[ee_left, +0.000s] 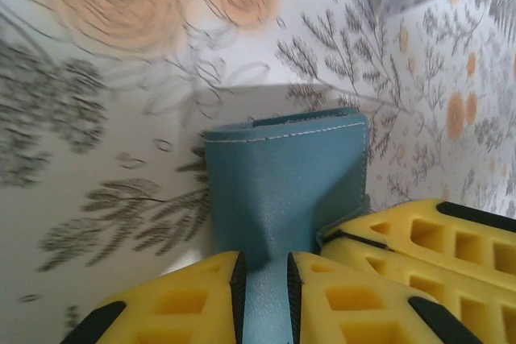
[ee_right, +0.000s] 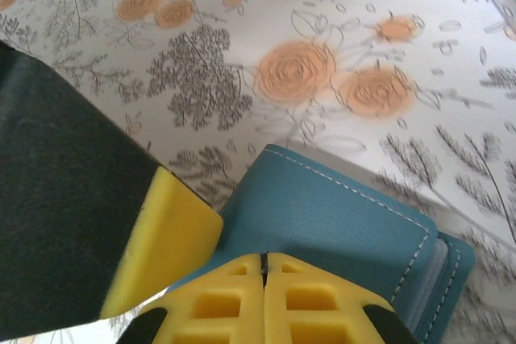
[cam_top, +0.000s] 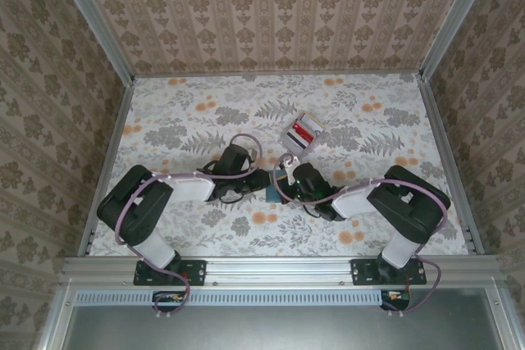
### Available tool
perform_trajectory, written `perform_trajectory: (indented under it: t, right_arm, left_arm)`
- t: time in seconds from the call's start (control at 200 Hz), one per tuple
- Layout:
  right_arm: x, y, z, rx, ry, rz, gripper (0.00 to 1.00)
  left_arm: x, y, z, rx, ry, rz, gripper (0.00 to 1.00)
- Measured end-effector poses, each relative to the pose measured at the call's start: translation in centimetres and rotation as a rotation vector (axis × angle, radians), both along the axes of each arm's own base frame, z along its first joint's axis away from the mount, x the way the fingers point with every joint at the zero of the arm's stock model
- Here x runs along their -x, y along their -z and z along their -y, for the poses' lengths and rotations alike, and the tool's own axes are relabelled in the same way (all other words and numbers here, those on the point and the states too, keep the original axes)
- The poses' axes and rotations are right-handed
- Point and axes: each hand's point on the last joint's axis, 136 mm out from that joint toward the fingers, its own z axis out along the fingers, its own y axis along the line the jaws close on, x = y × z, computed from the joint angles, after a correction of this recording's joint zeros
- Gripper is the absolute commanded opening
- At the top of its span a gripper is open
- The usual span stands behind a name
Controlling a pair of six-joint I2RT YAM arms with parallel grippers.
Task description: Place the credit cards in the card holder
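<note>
While both arms met over the middle of the counter (cam_top: pixel 189 120), your left fingers (ee_left: pixel 193 304) were nearly closed. The narrow gap between them was filled by the teal leather of the card holder (ee_left: pixel 282 175), so they were grasping it at its near end. Your right fingers (ee_right: pixel 310 283) were clenched fully, pad against pad, with only a thin dark line between them. Their tips touched the card holder (ee_right: pixel 322 215) at one edge, but I could not tell whether they pinched a thin flap of it or only pressed against it. In the left wrist view you could see the right fingers (ee_left: pixel 419 239) reaching in from the side, just beside the left ones, and meeting the same holder at its lower corner.

The card holder (cam_top: pixel 273 193) was near the middle of the counter, between the two wrists. It looked like a small teal-blue case with a grainy surface and a pale stitching that ran along its edges. It was folded, and at its open side some paler grey layers showed between the two covers. A shadow lay on the flowered counter beside it.

The credit cards (cam_top: pixel 302 131) lay in a clear plastic box, grey-white and bright red, on the counter beyond the holder, toward the far wall. They were near the holder but apart from it, and apart from both pairs of fingers.
</note>
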Motion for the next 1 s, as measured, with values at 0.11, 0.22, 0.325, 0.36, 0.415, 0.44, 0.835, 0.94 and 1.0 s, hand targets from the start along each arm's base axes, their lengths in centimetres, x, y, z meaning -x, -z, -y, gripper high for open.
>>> perform_trajectory:
  t: [0.11, 0.22, 0.325, 0.36, 0.415, 0.44, 0.835, 0.94, 1.0]
  right_arm:
    - [-1.8, -0.2, -1.3, -0.015, -0.006, 0.013, 0.00]
    - [-4.3, -0.5, -3.3, -0.033, -0.011, 0.024, 0.00]
    - [-6.0, -0.7, -4.9, -0.053, -0.023, 0.017, 0.00]
    - [-6.2, -0.7, -5.1, -0.060, -0.029, 0.006, 0.00]
    - [-6.3, -0.7, -5.0, -0.069, -0.035, -0.017, 0.00]
    - [-6.3, -0.7, -4.9, -0.075, -0.037, -0.027, 0.00]
    - [-5.8, -1.9, -4.5, -0.178, -0.092, -0.227, 0.00]
    - [-5.5, -2.3, -4.9, -0.194, -0.106, -0.245, 0.00]
    - [-5.5, -2.4, -4.9, -0.193, -0.107, -0.247, 0.00]
  left_arm:
    - [-0.8, -1.3, -2.0, 0.006, -0.054, 0.024, 0.26]
    - [-1.5, -3.4, -4.0, 0.002, -0.109, 0.073, 0.28]
    - [-1.9, -5.0, -5.4, -0.004, -0.147, 0.113, 0.28]
    - [-2.0, -5.1, -5.7, -0.008, -0.155, 0.117, 0.28]
    - [-2.0, -5.0, -6.1, -0.021, -0.164, 0.114, 0.28]
    - [-1.9, -4.7, -6.3, -0.029, -0.166, 0.109, 0.28]
    - [-1.4, 1.0, -6.8, -0.105, -0.153, -0.038, 0.27]
    - [-1.4, 1.6, -6.3, -0.097, -0.136, -0.057, 0.27]
    - [-1.6, 1.6, -5.8, -0.086, -0.126, -0.053, 0.27]
